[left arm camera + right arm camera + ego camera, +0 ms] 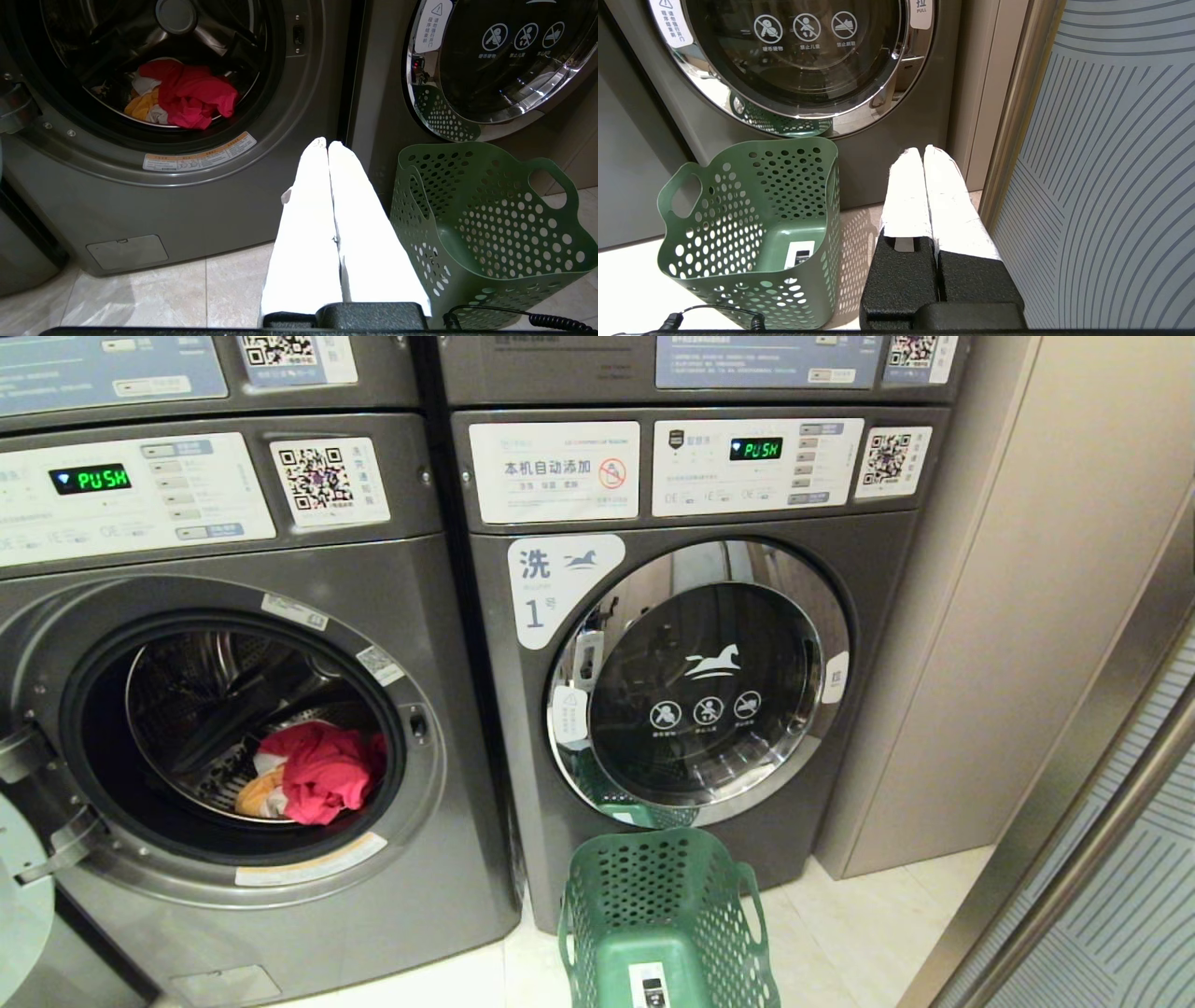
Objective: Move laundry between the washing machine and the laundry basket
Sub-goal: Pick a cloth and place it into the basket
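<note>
The left washing machine (pixel 280 896) stands with its door open. Laundry (pixel 322 770) lies at the bottom of its drum: a red garment with yellow and white pieces beside it, also seen as laundry (pixel 187 95) in the left wrist view. A green perforated laundry basket (pixel 667 919) stands on the floor before the right machine, with only a label inside. My left gripper (pixel 327 143) is shut and holds nothing, low in front of the gap between the two machines, left of the basket (pixel 486 219). My right gripper (pixel 923 151) is shut and holds nothing, right of the basket (pixel 756 224). Neither arm shows in the head view.
The right washing machine (pixel 695 681) has its chrome-rimmed door closed. The open door (pixel 23 896) of the left machine juts out at the far left. A beige cabinet (pixel 980 616) and a striped glass panel (pixel 1111 163) close in the right side. Pale floor tiles (pixel 163 294) lie below.
</note>
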Controlling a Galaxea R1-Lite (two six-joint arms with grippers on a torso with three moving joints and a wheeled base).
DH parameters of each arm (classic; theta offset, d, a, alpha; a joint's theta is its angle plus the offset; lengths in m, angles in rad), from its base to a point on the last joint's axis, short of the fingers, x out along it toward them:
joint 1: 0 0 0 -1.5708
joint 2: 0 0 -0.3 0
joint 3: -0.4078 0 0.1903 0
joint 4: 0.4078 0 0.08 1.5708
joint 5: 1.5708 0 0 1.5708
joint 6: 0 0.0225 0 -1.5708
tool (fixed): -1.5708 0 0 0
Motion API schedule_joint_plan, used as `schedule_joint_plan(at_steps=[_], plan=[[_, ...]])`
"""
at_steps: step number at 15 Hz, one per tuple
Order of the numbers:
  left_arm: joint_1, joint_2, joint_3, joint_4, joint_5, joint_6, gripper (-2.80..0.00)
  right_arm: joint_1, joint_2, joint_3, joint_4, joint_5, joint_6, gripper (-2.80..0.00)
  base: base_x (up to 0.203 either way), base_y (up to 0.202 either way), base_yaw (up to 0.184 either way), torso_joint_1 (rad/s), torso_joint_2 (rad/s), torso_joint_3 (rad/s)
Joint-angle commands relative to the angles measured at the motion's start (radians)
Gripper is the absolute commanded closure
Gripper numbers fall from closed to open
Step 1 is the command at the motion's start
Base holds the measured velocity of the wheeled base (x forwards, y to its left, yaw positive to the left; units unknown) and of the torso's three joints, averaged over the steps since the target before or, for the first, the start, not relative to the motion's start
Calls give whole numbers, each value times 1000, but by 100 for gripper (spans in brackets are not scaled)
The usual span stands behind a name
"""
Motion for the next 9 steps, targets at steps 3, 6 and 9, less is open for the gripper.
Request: schedule_joint_plan(at_steps=[3, 6, 9], plan=[[0, 0, 0, 0, 0, -1, 0, 0, 0, 0, 0, 0, 0, 0, 0, 0, 0, 0, 0, 0], [0, 0, 0, 0, 0, 0, 0, 0, 0, 0, 0, 0, 0, 0, 0, 0, 0, 0, 0, 0], [0, 0, 0, 0, 0, -1, 0, 0, 0, 0, 0, 0, 0, 0, 0, 0, 0, 0, 0, 0]])
